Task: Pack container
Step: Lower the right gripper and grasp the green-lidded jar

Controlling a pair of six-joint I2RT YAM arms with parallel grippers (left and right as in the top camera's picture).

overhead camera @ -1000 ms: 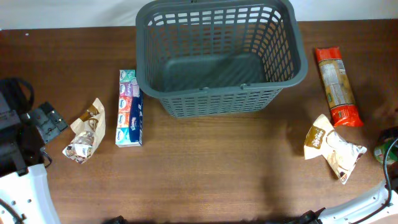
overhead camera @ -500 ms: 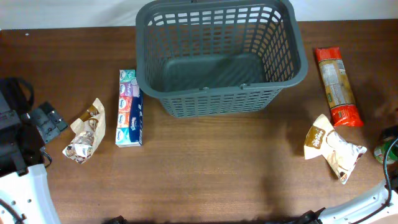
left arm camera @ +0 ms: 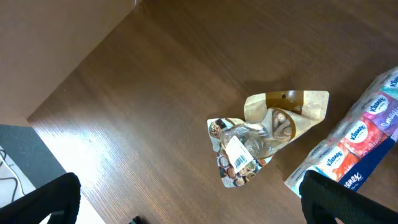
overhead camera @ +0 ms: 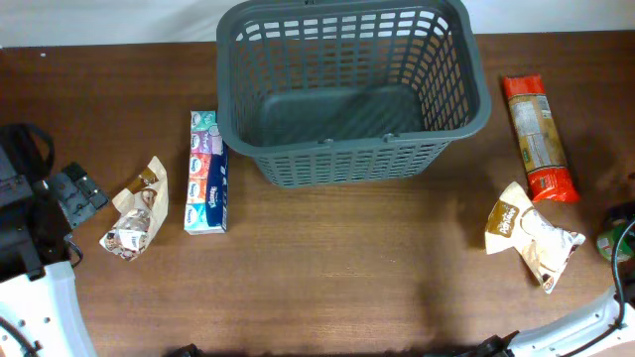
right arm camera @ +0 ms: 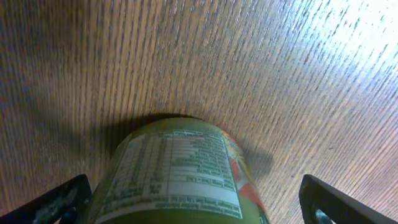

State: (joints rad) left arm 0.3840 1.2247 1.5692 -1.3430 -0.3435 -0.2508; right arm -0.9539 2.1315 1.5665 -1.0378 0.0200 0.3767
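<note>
Large dark grey plastic basket with slotted lattice walls (overhead camera: pixel 451 74) standing upright at the far middle of the brown wooden table (overhead camera: pixel 327 288). Left gripper (overhead camera: pixel 79 191) high over the table's left edge, its white arm link (overhead camera: pixel 45 307) running back toward the near left corner; jaws spread wide, holding nothing. Just beyond the fingers, a crumpled tan-and-clear snack bag (left arm camera: pixel 261 140), then a long colourful pack of tissue packets (left arm camera: pixel 354 137) lying just left of the basket. Right gripper (right arm camera: pixel 194 186) down at the table's right edge, mostly out of the overhead view, jaws parted wide with a green labelled can (right arm camera: pixel 180 168) between them. Near it, a second crumpled tan bag (overhead camera: pixel 531 238) and a long orange-red wrapped packet (overhead camera: pixel 537 139), both apart from the basket.
</note>
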